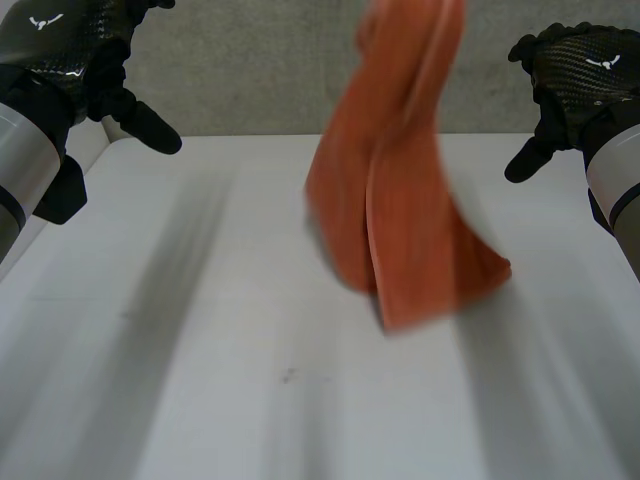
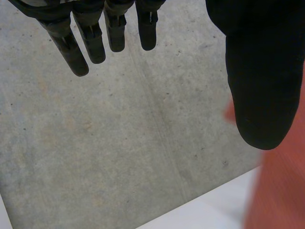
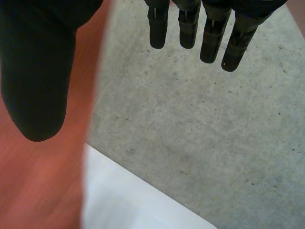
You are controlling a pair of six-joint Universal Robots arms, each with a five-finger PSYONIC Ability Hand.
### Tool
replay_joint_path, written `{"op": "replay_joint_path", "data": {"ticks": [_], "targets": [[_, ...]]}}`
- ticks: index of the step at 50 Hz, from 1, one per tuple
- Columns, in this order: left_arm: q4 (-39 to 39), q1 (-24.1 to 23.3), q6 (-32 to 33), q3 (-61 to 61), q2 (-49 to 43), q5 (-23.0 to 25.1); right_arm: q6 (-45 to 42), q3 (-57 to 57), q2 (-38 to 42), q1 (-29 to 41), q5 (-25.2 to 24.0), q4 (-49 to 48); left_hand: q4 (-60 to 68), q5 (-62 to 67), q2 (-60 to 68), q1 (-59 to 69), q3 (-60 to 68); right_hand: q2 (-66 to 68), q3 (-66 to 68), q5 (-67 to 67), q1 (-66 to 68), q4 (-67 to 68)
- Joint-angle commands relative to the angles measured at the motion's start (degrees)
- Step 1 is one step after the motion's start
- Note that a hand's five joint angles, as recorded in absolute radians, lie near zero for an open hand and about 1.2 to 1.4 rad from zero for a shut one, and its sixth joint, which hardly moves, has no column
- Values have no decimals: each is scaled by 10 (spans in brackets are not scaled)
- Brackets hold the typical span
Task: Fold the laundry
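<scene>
An orange cloth (image 1: 400, 200) hangs in mid-air over the middle of the white table (image 1: 200, 380), its lower end bunched just above the surface; what holds its upper end is out of sight. My left hand (image 1: 95, 60) is raised at the far left corner, fingers straight and empty. My right hand (image 1: 575, 75) is raised at the far right, also open and empty. In the left wrist view my fingers (image 2: 95, 38) and thumb (image 2: 259, 86) spread apart, with the cloth (image 2: 281, 191) beside the thumb. The right wrist view shows spread fingers (image 3: 209, 33), thumb (image 3: 38, 81) and the cloth (image 3: 43, 181) behind the thumb.
A grey concrete wall stands beyond the table's far edge. The table's far edge (image 2: 205, 210) runs below my left hand, and the same edge (image 3: 143, 191) shows under my right hand.
</scene>
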Motion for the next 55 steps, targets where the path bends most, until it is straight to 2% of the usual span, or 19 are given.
{"op": "replay_joint_path", "data": {"ticks": [1,9,14,20,29,33,34,37,39,40,45,55], "targets": [[4,1,0,-2,-1,0,0,0,0,-3,0,0,-21,-25,-19,-37,-28,-30,-24,-36,-20,-35],[5,5,0,-2,-3,0,1,1,4,-7,-8,-5,-21,-25,-19,-37,-28,-30,-24,-36,-20,-35],[5,10,0,-3,-8,1,-3,3,10,-7,-48,-3,-21,-25,-19,-37,-28,-30,-24,-36,-20,-35],[10,6,2,-13,-35,4,-7,-1,33,-9,-62,19,-18,-22,-16,-34,-25,-30,-24,-36,-20,-35],[39,-13,3,-9,-133,61,0,-5,76,-11,-68,78,2,-2,4,-14,-5,-30,-24,-36,-20,-35],[52,-27,4,1,-167,84,17,23,82,-42,-71,76,11,7,13,-5,3,-30,-24,-36,-20,-35],[72,-47,24,21,-220,110,24,29,82,-46,-73,73,12,8,14,-4,5,-30,-24,-36,-20,-35],[88,-61,74,43,-277,127,59,47,96,-58,-96,66,12,8,14,-4,5,-30,-24,-36,-20,-35],[92,-62,89,49,-292,127,71,51,103,-61,-105,63,12,8,14,-4,5,-30,-24,-36,-20,-35],[96,-66,117,61,-320,129,108,60,120,-73,-137,51,12,8,14,-4,5,-30,-24,-36,-20,-35],[111,-78,184,101,-407,132,163,73,135,-94,-167,39,14,10,16,-2,7,-30,-24,-36,-20,-35],[147,-90,200,142,-500,175,182,75,202,-97,-167,21,106,102,108,90,99,-30,-24,-36,-20,-35]]}}
